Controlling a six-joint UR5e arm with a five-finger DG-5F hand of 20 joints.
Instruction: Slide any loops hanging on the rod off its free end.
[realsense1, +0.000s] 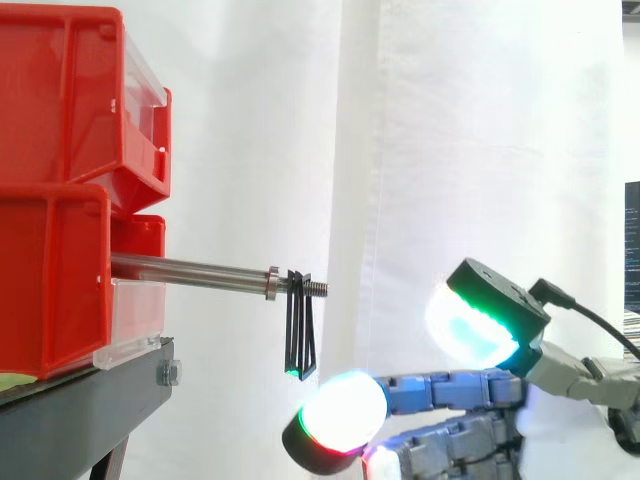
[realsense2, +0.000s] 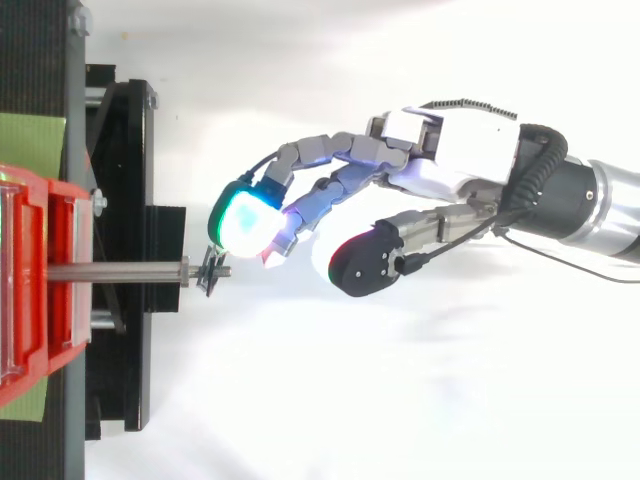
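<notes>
**A:** Side view first. Where are the loops?

**B:** The black loops (realsense1: 300, 335) hang on the rod (realsense1: 190, 270) at its threaded free end, just outside the collar (realsense1: 272, 283). The hand (realsense1: 450, 388) is lower and to the right, apart from them. Its fingers are stretched out and it holds nothing.

**A:** And from above?

**B:** The rod sticks out from the red bins (realsense2: 30, 280). One glowing pad (realsense2: 245, 222) is just beside the loops, and I can't tell whether it touches them.

**A:** Which step is this?

**B:** The approach, I'd judge. Next, a fingertip needs to get behind the loops on the bin side, then push outward along the rod.
</notes>
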